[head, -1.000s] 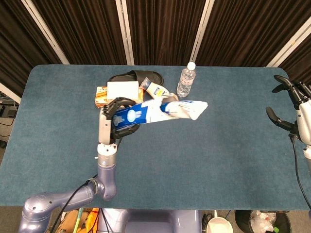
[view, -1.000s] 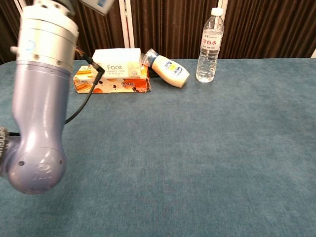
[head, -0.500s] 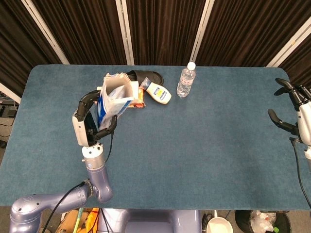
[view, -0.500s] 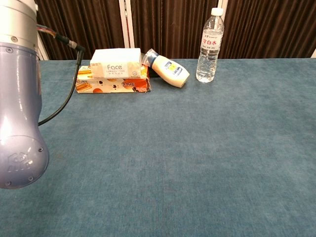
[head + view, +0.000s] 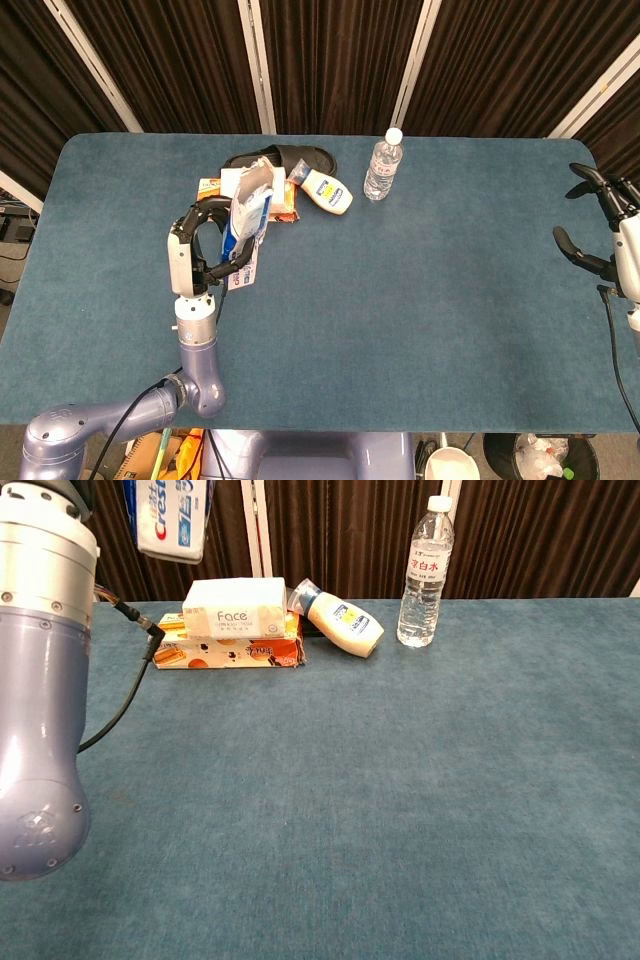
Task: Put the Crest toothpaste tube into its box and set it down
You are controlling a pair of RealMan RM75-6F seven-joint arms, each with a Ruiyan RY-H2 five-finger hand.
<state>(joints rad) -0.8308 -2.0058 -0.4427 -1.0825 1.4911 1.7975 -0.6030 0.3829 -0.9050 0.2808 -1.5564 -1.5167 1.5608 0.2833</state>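
Left hand [image 5: 200, 250] raised above the desk [image 5: 420, 300], fingers [image 5: 235, 262] wrapped around the Crest box [image 5: 245, 225], held upright with open end up. Toothpaste tube not discernible; cannot tell whether inside. Right hand [image 5: 605, 225] raised above right desk edge, fingers spread, holding nothing. Behind: tissue box [image 5: 240, 610], lotion bottle [image 5: 340, 620], water bottle [image 5: 423, 570].

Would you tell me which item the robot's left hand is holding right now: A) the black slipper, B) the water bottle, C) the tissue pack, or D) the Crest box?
D: the left robot hand grips the Crest box, lifted off the table; its Crest print shows in the chest view.
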